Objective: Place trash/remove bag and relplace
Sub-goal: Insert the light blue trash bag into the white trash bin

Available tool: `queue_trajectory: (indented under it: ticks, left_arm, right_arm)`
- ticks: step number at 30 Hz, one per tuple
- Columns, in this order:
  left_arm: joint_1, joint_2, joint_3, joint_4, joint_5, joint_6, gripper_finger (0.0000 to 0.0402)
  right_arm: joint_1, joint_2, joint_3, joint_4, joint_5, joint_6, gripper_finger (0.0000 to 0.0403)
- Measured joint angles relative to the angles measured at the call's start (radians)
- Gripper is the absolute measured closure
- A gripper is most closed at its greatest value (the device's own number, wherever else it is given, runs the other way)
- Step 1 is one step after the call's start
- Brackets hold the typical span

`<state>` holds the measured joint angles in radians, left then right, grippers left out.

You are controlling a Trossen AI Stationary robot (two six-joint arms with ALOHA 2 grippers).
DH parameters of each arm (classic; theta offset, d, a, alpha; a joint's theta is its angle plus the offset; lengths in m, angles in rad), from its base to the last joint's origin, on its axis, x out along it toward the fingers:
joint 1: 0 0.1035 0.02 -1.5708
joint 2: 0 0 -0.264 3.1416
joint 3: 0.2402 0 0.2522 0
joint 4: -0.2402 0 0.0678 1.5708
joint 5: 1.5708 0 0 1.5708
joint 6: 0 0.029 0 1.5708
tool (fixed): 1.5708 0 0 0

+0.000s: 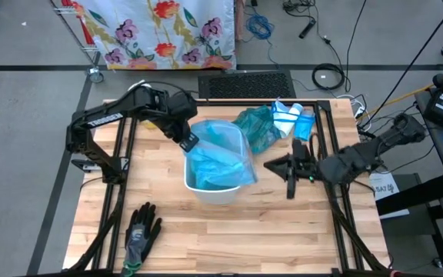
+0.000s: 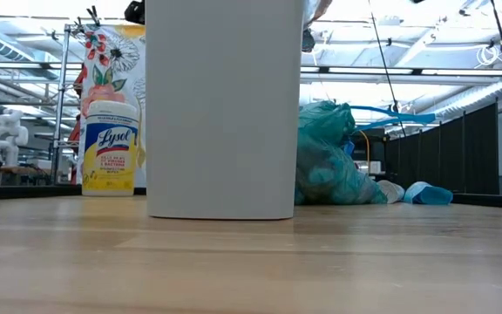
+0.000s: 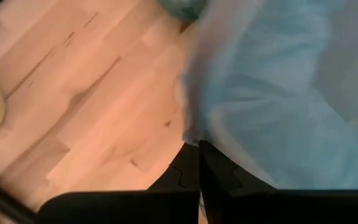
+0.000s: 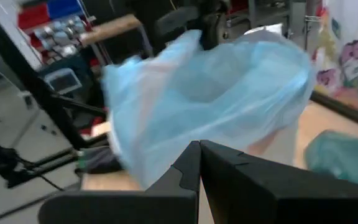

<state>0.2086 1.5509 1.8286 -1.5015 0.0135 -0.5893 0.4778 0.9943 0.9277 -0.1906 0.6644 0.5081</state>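
Observation:
A white bin [image 1: 206, 194] stands mid-table, and in the low view it [image 2: 225, 105] fills the middle. A light blue bag [image 1: 218, 158] lies in its mouth, its rim loose and puffed up. My left gripper [image 1: 190, 143] is shut at the bin's left rim. My right gripper [image 1: 268, 164] is shut just off the bin's right rim. A full teal bag [image 1: 256, 127] rests on the table behind the bin. The trash is out of view. My left gripper pinches the blue bag's edge [image 3: 191, 138] between its two fingertips at the bin's left rim, slanting steeply down from the left. The film spreads away from the fingers, slack. My right gripper has its shut fingertips just short of the bag's right-hand rim [image 4: 182, 152], coming nearly level from the table's right. The bag billows in front of them, above the bin.
A black-and-grey glove [image 1: 141, 231] lies near the front left. A blue-and-white pack [image 1: 294, 119] lies at the back right beside the teal bag. A Lysol canister [image 2: 110, 148] stands left of the bin. Dark frame rails [image 1: 121, 154] run along both table sides.

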Motion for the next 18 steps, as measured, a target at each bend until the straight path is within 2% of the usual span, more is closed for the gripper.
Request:
queue_trajectory:
  ticks: [4, 8, 14, 18]
  left_arm:
    - [-0.002, 0.000, 0.000, 0.045, 0.013, 0.023, 0.0401]
    - [-0.002, 0.000, 0.000, 0.049, 0.016, 0.036, 0.0401]
    - [-0.004, 0.000, 0.000, 0.059, 0.035, 0.054, 0.0401]
    - [-0.004, 0.000, 0.000, 0.040, 0.035, 0.075, 0.0402]
  right_arm:
    - [-0.166, 0.023, 0.034, -0.078, -0.117, -0.022, 0.0403]
    - [-0.304, 0.065, 0.035, -0.066, -0.272, -0.040, 0.0403]
    - [-0.433, 0.144, 0.035, -0.010, -0.412, -0.094, 0.0403]
    - [-0.473, 0.205, 0.035, 0.074, -0.477, -0.119, 0.0403]
